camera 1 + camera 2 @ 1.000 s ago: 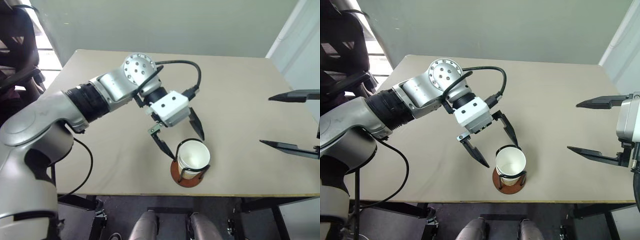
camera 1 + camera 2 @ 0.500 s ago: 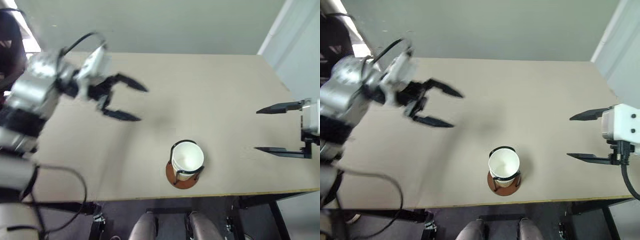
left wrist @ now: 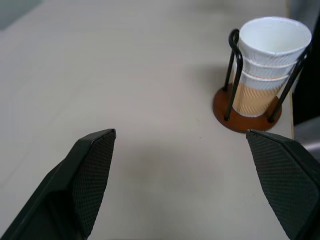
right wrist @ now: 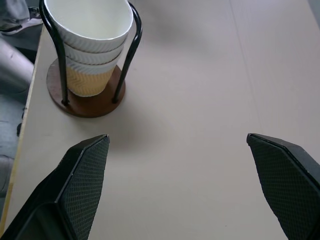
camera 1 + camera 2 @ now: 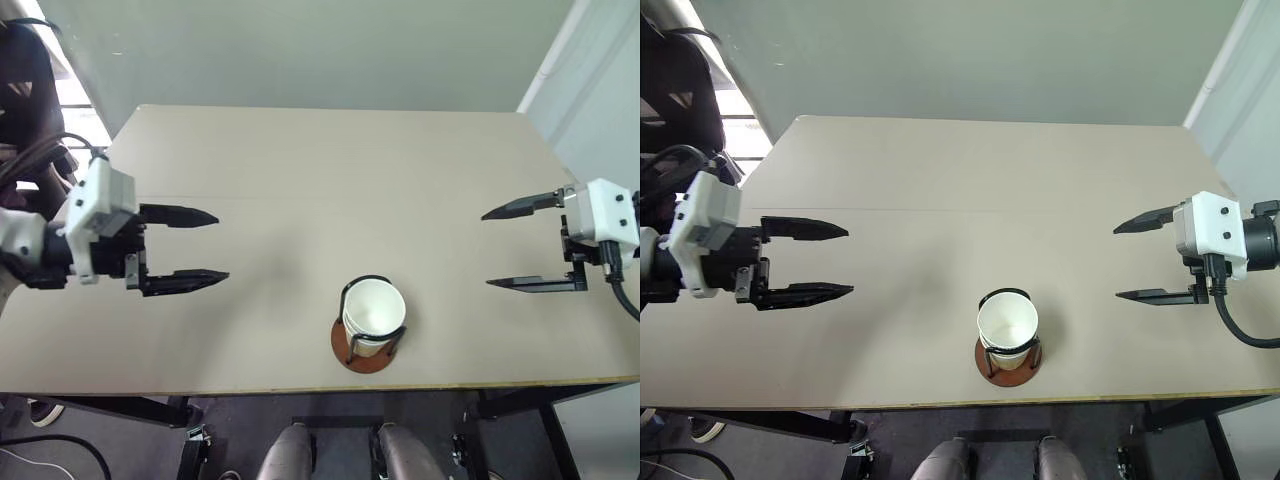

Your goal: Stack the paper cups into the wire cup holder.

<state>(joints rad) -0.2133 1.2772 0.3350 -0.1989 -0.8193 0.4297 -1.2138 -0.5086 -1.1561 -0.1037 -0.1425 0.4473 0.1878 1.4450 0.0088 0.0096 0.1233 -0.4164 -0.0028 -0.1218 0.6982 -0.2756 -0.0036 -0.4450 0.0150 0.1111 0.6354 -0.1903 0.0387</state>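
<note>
While both jaws gape, 3 paper cups (image 3: 265,65) nest in the wire cup holder (image 3: 246,114).

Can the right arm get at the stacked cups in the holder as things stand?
Probably yes. Bare table lies between the open right gripper and the paper cups in the wire cup holder; nothing blocks it.

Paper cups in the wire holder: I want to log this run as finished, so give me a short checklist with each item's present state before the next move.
1. Paper cups nested in one stack, three rims visible: ok.
2. Stack inside the wire cup holder, between its loops: ok.
3. Holder upright on the table, near the front edge: ok.
4. Left hand open, holding nothing, apart from the holder: ok.
5. Right hand open, holding nothing, apart from the holder: ok.
6. Bottom cup seated flat on the base: cannot tell.
</note>
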